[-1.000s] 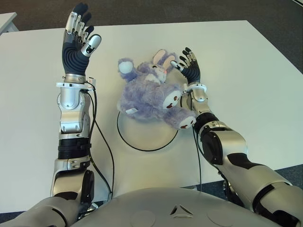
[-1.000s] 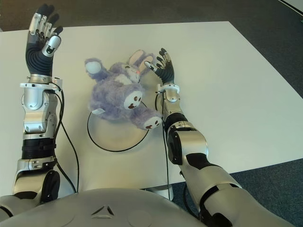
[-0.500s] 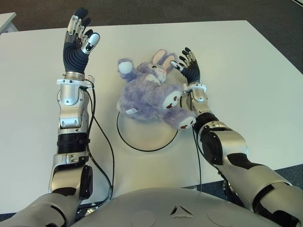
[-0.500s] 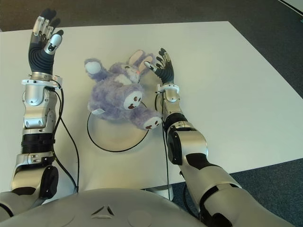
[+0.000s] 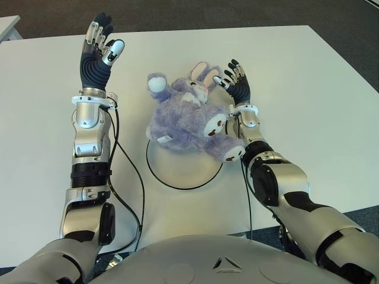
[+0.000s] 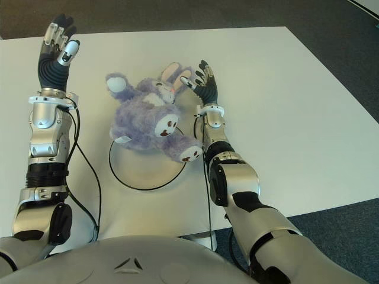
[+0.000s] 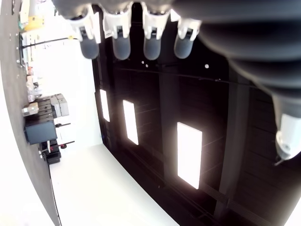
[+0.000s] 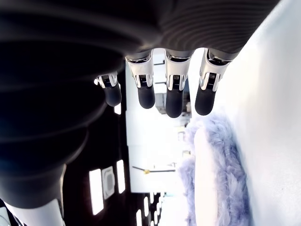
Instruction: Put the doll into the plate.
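Eye views: we see the doll [image 5: 192,121] lying across the plate's [image 5: 177,171] far rim. Right hand [image 5: 235,86] beside it, fingers spread; left hand [image 5: 99,50] raised, well apart. Wrist views: both hands spread, holding nothing.

White table [image 5: 308,83]; dark carpet floor [image 5: 177,13]; bright ceiling light panels [image 7: 189,153].

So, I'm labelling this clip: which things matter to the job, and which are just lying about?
Job:
- doll, lying partly over the plate
- plate
- right hand, open beside the doll
- left hand, open, raised to the doll's left

Lying about:
- table
- cable
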Tool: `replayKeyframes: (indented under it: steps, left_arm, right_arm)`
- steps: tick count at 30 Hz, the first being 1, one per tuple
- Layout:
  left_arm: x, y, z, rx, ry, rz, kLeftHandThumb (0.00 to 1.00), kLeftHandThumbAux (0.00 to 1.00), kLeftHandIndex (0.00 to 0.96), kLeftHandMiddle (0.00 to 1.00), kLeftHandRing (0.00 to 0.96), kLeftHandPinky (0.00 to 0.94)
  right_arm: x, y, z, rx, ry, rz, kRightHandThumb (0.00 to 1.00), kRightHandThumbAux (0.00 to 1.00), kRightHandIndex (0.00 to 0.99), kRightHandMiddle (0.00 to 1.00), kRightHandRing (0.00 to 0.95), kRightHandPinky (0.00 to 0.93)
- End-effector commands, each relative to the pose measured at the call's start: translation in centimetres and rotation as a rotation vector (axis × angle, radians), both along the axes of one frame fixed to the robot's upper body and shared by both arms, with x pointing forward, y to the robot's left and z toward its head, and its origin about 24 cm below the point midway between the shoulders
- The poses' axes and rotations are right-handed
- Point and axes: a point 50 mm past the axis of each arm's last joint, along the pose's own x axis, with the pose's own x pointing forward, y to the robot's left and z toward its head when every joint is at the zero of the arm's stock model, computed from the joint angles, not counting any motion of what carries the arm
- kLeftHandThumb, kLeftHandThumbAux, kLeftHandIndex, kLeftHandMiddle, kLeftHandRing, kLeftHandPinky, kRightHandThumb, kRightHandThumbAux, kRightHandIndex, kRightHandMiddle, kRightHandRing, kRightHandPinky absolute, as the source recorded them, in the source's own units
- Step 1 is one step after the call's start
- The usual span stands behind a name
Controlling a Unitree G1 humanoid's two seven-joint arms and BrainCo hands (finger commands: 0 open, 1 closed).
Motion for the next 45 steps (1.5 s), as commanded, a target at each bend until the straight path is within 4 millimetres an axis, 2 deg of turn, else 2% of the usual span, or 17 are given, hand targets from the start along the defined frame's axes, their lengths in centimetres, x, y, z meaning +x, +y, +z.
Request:
replayKeyframes:
  steps: [1, 19, 45]
  left_arm:
    - [0.4, 0.8, -0.7, -0.018, 0.041, 0.033, 0.0, 0.476, 0.0, 0.092, 0.046, 0.0]
    - [0.8, 2.0, -2.6, -0.124, 0.094, 0.052, 0.0, 0.467, 0.0, 0.093, 0.06, 0.0]
    - [1.2, 2.5, -5.7, -0.155, 0.177, 0.108, 0.0, 0.456, 0.0, 0.104, 0.059, 0.0]
  right_arm:
    - [-1.2, 0.0, -2.8, 0.007, 0.106, -0.007, 0.042, 0.744, 0.046, 0.082, 0.098, 0.13]
    - [-1.2, -0.1, -2.7, 0.009, 0.103, -0.006, 0.044, 0.748, 0.046, 0.085, 0.098, 0.132]
    - [-1.1, -0.4, -2.6, 0.017, 0.1, -0.005, 0.052, 0.745, 0.047, 0.087, 0.101, 0.136]
